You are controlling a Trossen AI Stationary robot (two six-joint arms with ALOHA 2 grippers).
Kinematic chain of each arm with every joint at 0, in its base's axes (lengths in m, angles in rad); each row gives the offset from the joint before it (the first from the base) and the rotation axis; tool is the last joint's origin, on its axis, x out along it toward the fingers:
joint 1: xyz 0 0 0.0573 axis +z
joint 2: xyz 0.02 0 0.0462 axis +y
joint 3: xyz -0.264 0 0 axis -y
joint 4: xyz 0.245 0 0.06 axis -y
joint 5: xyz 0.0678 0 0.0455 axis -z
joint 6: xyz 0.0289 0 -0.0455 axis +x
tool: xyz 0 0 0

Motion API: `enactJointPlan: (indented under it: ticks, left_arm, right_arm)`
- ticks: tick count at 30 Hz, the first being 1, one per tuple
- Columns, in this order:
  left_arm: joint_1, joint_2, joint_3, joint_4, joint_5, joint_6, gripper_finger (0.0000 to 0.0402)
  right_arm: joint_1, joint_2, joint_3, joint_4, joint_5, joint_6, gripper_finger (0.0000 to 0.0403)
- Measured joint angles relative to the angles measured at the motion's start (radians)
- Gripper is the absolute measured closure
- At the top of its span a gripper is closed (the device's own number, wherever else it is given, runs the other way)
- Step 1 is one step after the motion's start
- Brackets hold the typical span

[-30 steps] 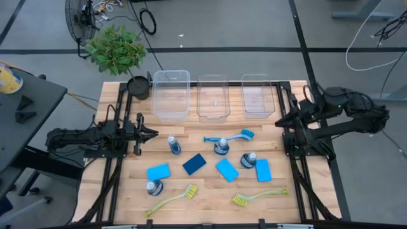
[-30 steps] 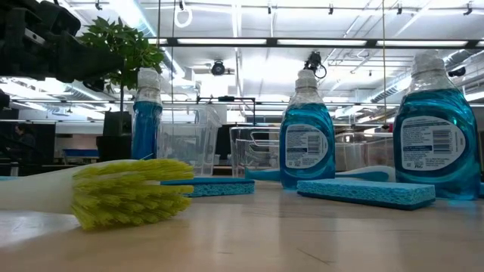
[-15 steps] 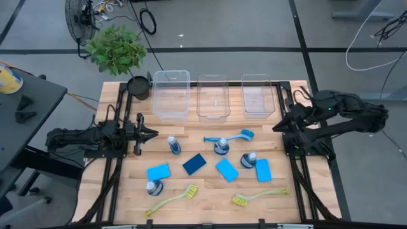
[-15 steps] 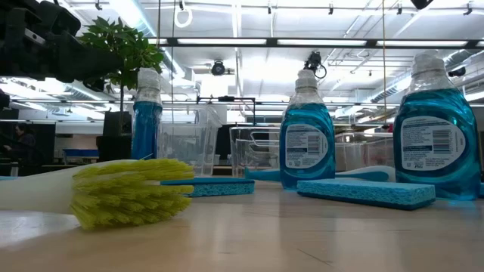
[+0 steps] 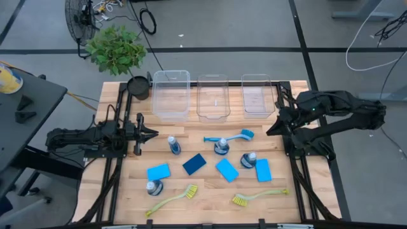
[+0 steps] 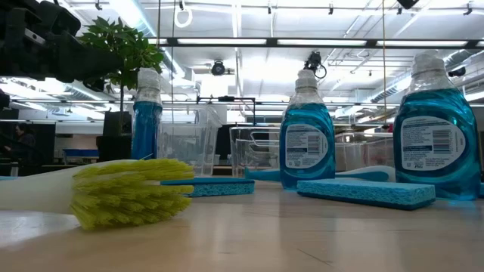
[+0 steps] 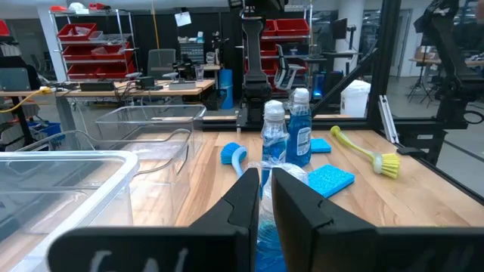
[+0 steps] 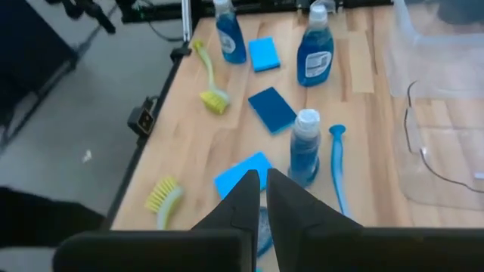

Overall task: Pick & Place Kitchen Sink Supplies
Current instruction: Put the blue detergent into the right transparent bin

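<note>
- The right gripper [image 5: 269,130] is swinging inward from its rest post at the table's right edge; a second ago it sat folded back there, and now its tip is reaching over the wood just beside the rightmost bin [image 5: 257,97].
- Its fingers are pressed together, pinching nothing, as the right wrist view shows.
- That wrist view is looking down on a blue bottle [image 8: 304,148] with the blue brush [image 8: 337,162] beside it and a blue sponge [image 8: 242,174] near them, so the arm is probably lining up on this cluster.
- The left gripper [image 5: 151,133] is waiting at the left side, unmoved, its fingers close together and holding nothing, just short of another bottle [image 5: 173,145].
- Nothing has been sorted yet: all four bottles, the four sponges, including the darker sponge [image 5: 194,163], and the two yellow-green brushes [image 5: 172,200] are lying on the table in front of the three bins, which are holding nothing.
- This looks like the opening reach of the first pick; the fingers will need to spread before closing on anything.
</note>
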Motion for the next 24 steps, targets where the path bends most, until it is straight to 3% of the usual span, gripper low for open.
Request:
enactJointPlan:
  ticks: [8, 17, 24]
  left_arm:
    - [0.0, 0.0, 0.0, 0.0, 0.0, 0.0, 0.0358]
    - [0.0, 0.0, 0.0, 0.0, 0.0, 0.0, 0.0358]
    - [0.0, 0.0, 0.0, 0.0, 0.0, 0.0, 0.0358]
  right_arm:
    - [0.0, 0.105, 0.122, -0.12, 0.003, -0.2, 0.0371]
    - [0.029, 0.18, 0.155, -0.152, 0.008, -0.518, 0.0371]
    - [0.094, 0.261, 0.16, -0.191, 0.215, -0.588, 0.0371]
